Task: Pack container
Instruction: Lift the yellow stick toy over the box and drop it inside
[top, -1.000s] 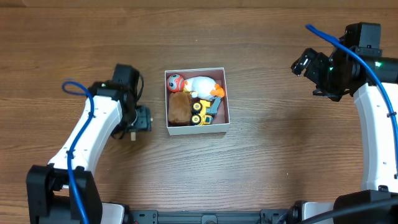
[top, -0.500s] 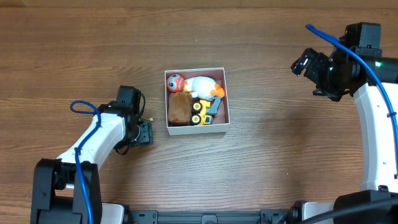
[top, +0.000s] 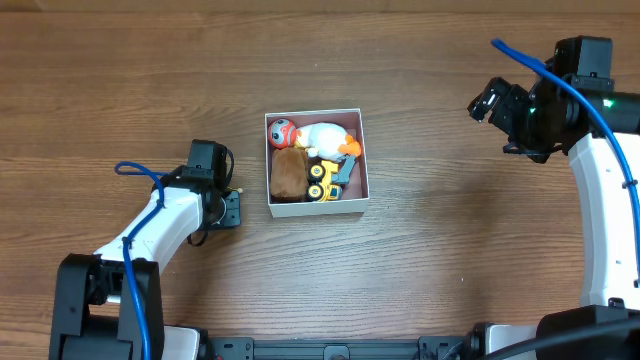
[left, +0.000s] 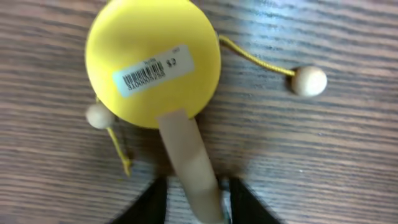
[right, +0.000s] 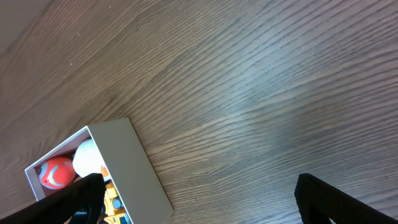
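Left wrist view: the left gripper (left: 196, 200) straddles the pale wooden handle (left: 186, 149) of the yellow round rattle drum (left: 152, 59) — clamped or not, I cannot tell. Squeeze centred, lift straight, then carry toward 3 o'clock to the white-walled square container (top: 315, 209); the right gripper (right: 202, 199) gapes idle.

A brown wood-grain table (top: 420, 270) fills every view, evenly lit with a soft sheen.

Yellow drum (left: 155, 37), beige beads (left: 309, 81), white container (top: 315, 209)
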